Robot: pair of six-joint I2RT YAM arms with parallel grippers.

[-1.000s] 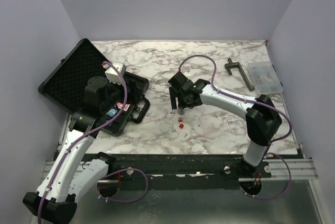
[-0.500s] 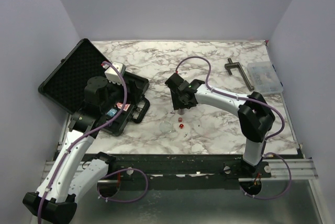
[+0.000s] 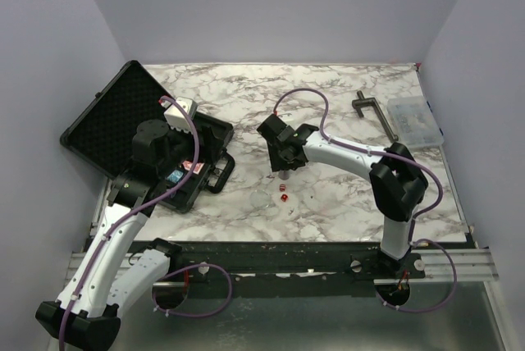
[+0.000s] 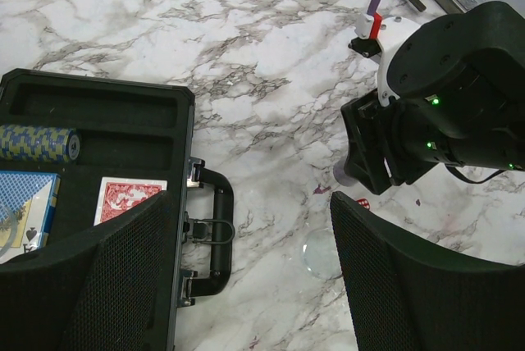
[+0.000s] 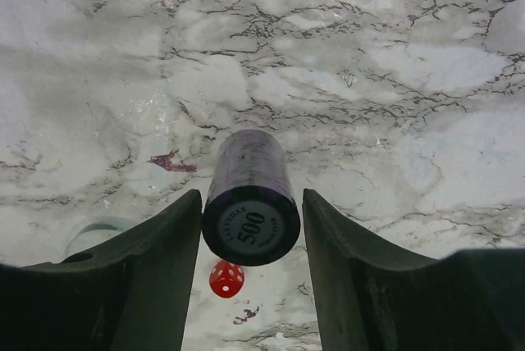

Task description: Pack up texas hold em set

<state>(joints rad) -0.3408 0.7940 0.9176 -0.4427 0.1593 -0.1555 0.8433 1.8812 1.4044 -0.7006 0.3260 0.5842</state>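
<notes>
Marble table (image 3: 344, 97) carries the black case (image 3: 123, 129), which lies open at its left side with a blue chip stack (image 4: 37, 143) and a red card deck (image 4: 127, 200) in the tray. Left gripper (image 4: 250, 203) hangs over the tray's edge, jaws spread wide. Right gripper (image 5: 252, 195) closely brackets an upright purple chip stack (image 5: 250, 226) mid-table; whether it actually pinches it cannot be told. A red die (image 5: 227, 279) lies just beside the stack.

Robot lab booth, blank walls (image 3: 271, 6), marble-look table (image 3: 246, 88), mounting rail (image 3: 459, 265)
</notes>
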